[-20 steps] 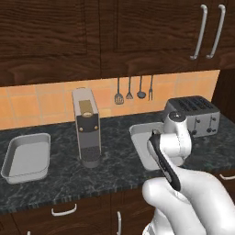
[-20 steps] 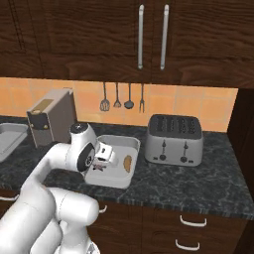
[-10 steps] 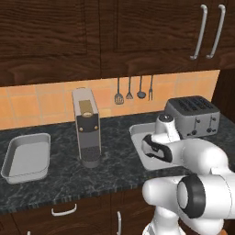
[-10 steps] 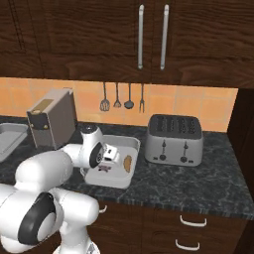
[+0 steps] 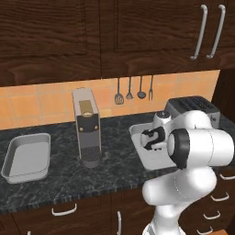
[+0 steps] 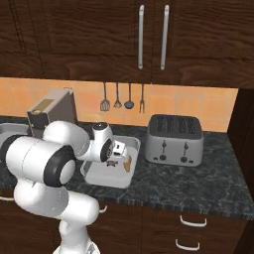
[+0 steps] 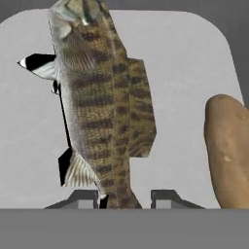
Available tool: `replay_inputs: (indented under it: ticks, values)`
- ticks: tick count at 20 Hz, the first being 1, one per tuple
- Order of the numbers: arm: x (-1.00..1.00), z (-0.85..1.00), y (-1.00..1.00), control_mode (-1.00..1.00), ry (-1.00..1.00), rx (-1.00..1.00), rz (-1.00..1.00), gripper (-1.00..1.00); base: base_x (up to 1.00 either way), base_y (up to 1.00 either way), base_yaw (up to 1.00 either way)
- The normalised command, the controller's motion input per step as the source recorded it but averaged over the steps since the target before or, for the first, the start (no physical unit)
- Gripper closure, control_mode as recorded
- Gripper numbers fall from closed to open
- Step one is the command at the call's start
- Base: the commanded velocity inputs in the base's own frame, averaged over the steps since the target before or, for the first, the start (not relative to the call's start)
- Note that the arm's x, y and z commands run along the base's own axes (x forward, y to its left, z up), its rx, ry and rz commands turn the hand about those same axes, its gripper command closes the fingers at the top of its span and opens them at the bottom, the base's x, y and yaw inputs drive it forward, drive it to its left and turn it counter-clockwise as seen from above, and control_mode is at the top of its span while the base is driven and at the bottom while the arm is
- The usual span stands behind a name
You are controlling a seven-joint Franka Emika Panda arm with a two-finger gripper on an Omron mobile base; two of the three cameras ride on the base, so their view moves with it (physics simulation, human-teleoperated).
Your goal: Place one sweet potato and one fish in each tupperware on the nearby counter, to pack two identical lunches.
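Note:
My gripper (image 7: 121, 198) is shut on the tail of a brown striped fish (image 7: 102, 97), which hangs over the grey floor of the right tupperware (image 7: 194, 73). A sweet potato (image 7: 228, 151) lies in that same tupperware, beside the fish. From the base, the gripper (image 6: 115, 153) sits low over this tupperware (image 6: 130, 179), with the sweet potato (image 6: 128, 161) to its right. In the left base view the hand (image 5: 150, 139) covers most of that tupperware (image 5: 136, 136). A second tupperware (image 5: 27, 156) stands bare at the left end of the black counter (image 5: 59, 179).
A coffee machine (image 5: 87, 128) stands between the two containers. A silver toaster (image 6: 173, 139) sits to the right of the near tupperware. Utensils (image 5: 133, 89) hang on the tiled wall. Dark wall cabinets (image 6: 149, 34) hang above the worktop.
The arm's elbow has swung round to the right of the left base view. The hand has stayed over the right tupperware with the fish still gripped.

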Motion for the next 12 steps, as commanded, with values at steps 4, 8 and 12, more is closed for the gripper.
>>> replay_inputs:
  ticks: [4,8,12]
  values:
    - [0.02,-0.55,0.01,-1.00,-0.01,-0.05,0.00,-1.00,0.00,0.00,0.00]
    - [-0.76,0.84,0.00,-1.00,-0.12,0.00,-0.07,-1.00,0.00,0.00,0.00]
    - [-0.93,0.93,0.00,-1.00,-0.19,0.00,-0.08,-1.00,0.00,0.00,0.00]
